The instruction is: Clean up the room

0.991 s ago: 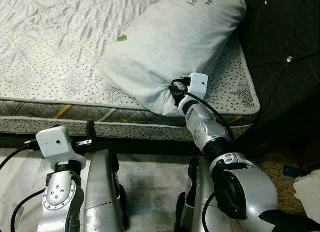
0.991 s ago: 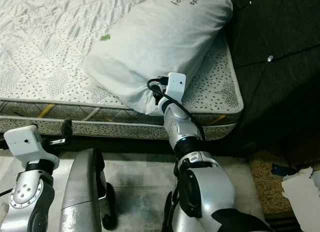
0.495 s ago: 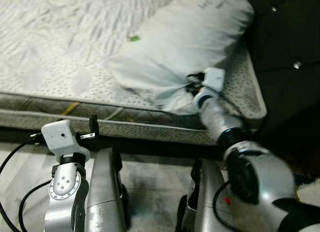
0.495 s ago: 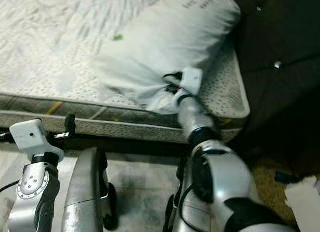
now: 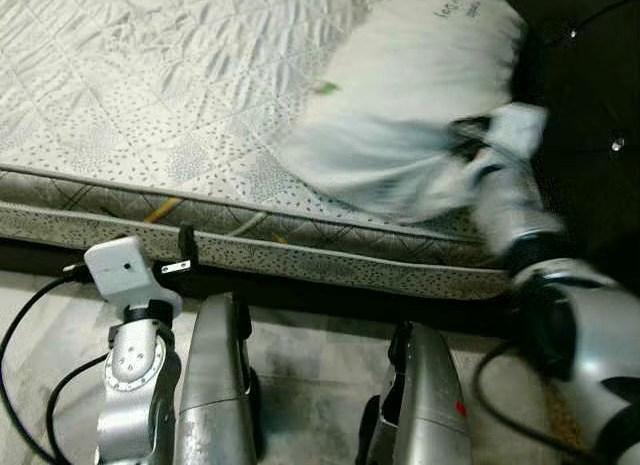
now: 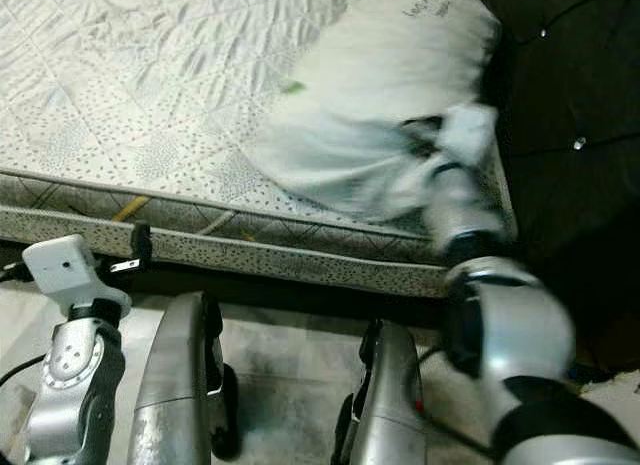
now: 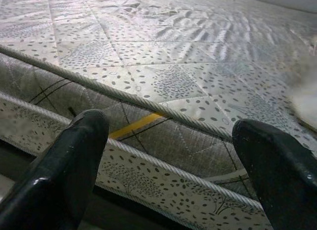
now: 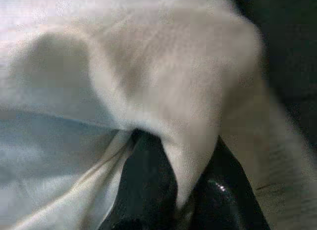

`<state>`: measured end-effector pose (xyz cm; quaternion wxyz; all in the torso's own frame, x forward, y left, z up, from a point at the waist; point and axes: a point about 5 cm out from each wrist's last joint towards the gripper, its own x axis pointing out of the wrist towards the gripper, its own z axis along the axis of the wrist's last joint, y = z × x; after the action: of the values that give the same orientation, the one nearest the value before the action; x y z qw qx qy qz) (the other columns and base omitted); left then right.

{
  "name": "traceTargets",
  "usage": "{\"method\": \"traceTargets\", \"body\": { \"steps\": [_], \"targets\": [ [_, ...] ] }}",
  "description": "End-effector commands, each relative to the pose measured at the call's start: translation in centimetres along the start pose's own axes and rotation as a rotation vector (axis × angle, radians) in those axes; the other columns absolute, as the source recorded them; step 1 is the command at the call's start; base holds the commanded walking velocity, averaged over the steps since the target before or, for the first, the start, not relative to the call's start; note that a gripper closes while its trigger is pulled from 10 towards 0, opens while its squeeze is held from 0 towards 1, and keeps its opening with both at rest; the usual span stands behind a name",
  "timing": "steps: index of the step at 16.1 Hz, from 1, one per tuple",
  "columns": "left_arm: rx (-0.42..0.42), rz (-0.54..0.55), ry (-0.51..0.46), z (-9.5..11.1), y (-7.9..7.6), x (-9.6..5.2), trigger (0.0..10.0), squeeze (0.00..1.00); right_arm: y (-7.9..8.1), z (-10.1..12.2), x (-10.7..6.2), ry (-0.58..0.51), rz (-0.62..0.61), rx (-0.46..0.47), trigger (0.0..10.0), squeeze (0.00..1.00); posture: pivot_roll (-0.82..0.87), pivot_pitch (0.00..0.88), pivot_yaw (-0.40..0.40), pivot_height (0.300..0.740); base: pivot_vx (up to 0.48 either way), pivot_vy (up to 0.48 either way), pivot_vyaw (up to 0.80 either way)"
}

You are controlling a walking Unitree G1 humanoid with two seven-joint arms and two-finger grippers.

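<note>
Pillow [image 5: 400, 115]: white, plump, soft cloth case with small dark lettering near its far end and a tiny green mark on its side. Lies on the mattress [image 5: 150, 95] at the robot's right, close to the dark tufted headboard [image 5: 590, 75]. Blurred in both eye views.

Right gripper [image 8: 173, 190]: at the pillow's near corner. The right wrist view shows what the eye views blur: a fold of the pillowcase pinched between the two glossy black fingers [image 8: 148, 175], which are closed tight on the cloth.

Left gripper [image 7: 173, 170]: held low in front of the mattress edge, holding nothing. The left wrist view shows its two rounded black fingertips [image 7: 74, 156] spread wide apart with the mattress side between them; the eye views show just one upright finger beside the white wrist camera block [image 5: 122, 268].

Mattress: quilted, pale grey with a fine dark leaf-speckle print, corded piping along the edge, a yellow stripe [image 7: 136, 125] on the side panel.

Floor [image 5: 310, 355]: pale, mottled, marble-like, below the bed, between the robot's silver legs [image 5: 215, 385].
</note>
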<state>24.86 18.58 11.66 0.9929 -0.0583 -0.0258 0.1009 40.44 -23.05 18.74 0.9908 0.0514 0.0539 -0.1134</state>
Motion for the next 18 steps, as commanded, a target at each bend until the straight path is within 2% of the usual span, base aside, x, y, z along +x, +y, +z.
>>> {"method": "traceTargets", "body": {
  "steps": [1,4,5,8,10,12,14,16,18],
  "targets": [
    [-0.003,-0.006,0.002,-0.2,-0.2,0.1,10.0,0.0,-1.7,4.3,0.2,-0.158,-0.061,0.0,0.0,0.0,0.11,0.06,-0.064,0.51,0.0,0.0,0.0],
    [-0.004,-0.024,-0.005,-0.2,-0.6,0.6,10.0,0.0,-5.3,5.7,-0.2,-0.209,-0.17,-0.045,0.0,0.0,0.1,0.047,-0.06,0.51,0.0,0.0,0.0],
    [-0.003,-0.024,-0.006,-0.2,-0.6,0.7,10.0,0.0,-5.9,5.6,-0.3,-0.208,-0.19,-0.073,0.0,0.0,0.1,0.045,-0.061,0.51,0.0,0.0,0.0],
    [0.004,-0.029,-0.014,-0.2,-0.6,0.7,10.0,0.0,-7.3,3.6,-0.7,-0.178,-0.204,-0.203,0.0,0.0,0.1,0.043,-0.064,0.51,0.0,0.0,0.0],
    [0.01,-0.043,-0.009,-0.5,-0.6,0.5,10.0,0.0,-8.1,0.7,-1.2,-0.11,-0.18,-0.261,0.0,0.0,0.1,0.042,-0.057,0.51,0.0,0.0,0.0],
    [0.013,-0.049,-0.01,-0.5,-0.7,0.7,10.0,0.0,-8.0,-1.0,-1.5,-0.076,-0.161,-0.262,0.0,0.0,0.09,0.04,-0.048,0.51,0.0,0.0,0.0],
    [0.017,-0.061,-0.022,-0.2,-0.9,1.1,10.0,0.0,-6.8,-3.6,-2.0,-0.044,-0.097,-0.319,0.0,0.0,0.09,0.037,-0.043,0.51,0.0,0.0,0.0],
    [0.021,-0.059,-0.025,-0.3,-0.8,1.2,10.0,0.0,-5.7,-6.0,-2.5,-0.004,-0.049,-0.312,0.0,0.0,0.09,0.032,-0.046,0.51,0.0,0.0,0.0],
    [0.02,-0.051,-0.026,-0.3,-0.8,1.2,10.0,0.0,-4.8,-6.9,-2.7,0.009,-0.032,-0.293,0.0,0.0,0.08,0.034,-0.045,0.51,0.0,0.0,0.0]
  ]
}}
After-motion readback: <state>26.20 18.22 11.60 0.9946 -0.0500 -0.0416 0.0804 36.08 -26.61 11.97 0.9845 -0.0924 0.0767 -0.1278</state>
